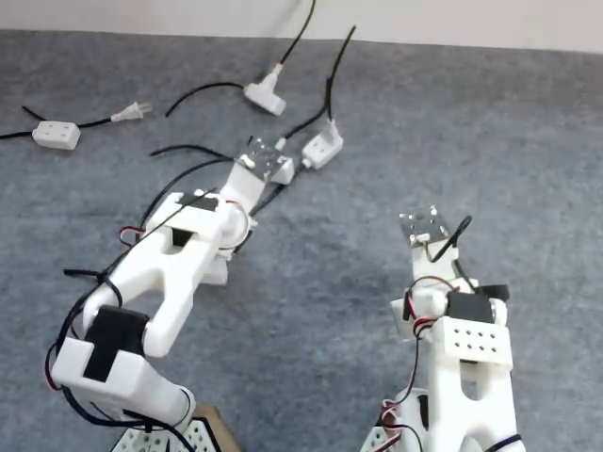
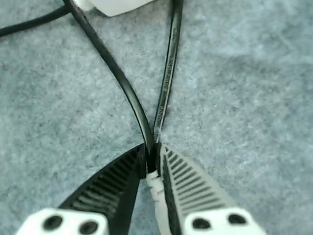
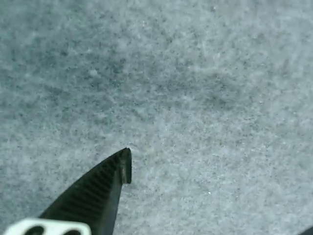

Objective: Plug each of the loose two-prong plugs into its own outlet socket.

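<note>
Left gripper clamped on two black cords.
A white piece pinched in its jaws is too hidden to identify; an outlet socket lies just right of it. Right gripper spread, holding nothing.

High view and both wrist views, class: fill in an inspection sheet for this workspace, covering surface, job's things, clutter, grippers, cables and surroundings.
Surface: grey carpet-like mat.
Job's things: white socket block at far left, with a loose two-prong plug beside it; a white connector farther back; a second socket block close to the left gripper.
Clutter: nothing seen.
Grippers: left gripper shut on a white plug; right gripper open above the mat.
Cables: black cables run across the mat; two meet at the left gripper's tips.
Surroundings: pale strip along the mat's far edge.
</note>
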`<state>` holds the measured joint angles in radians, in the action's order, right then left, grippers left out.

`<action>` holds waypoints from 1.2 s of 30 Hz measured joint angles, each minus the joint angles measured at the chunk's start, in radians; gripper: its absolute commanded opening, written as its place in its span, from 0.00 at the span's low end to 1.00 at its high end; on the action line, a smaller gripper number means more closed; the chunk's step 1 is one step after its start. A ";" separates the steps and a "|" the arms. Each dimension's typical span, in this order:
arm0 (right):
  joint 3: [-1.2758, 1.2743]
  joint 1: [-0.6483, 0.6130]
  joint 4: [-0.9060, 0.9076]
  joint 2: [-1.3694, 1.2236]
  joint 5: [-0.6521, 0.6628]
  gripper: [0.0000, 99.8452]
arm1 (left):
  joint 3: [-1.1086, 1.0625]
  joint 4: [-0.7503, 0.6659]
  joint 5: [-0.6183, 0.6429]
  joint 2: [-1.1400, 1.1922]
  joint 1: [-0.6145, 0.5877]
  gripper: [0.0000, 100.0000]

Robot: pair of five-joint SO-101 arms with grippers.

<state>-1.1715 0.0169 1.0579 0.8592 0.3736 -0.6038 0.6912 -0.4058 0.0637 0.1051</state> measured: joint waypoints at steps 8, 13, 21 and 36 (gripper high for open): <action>0.000 0.000 0.000 0.000 0.000 0.55 | 0.055 0.000 -0.069 0.003 0.002 0.01; 0.000 0.000 0.000 0.000 0.000 0.55 | 0.218 0.046 -0.071 0.005 0.003 0.01; 0.000 0.000 0.000 0.000 0.015 0.55 | 0.574 0.322 -0.074 0.005 0.091 0.01; -0.011 0.000 0.000 0.000 0.015 0.55 | 0.965 0.470 -0.074 0.373 0.215 0.25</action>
<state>-1.1822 0.0169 1.0579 0.8592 0.3890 0.3613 1.1607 -0.4795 0.4365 0.3199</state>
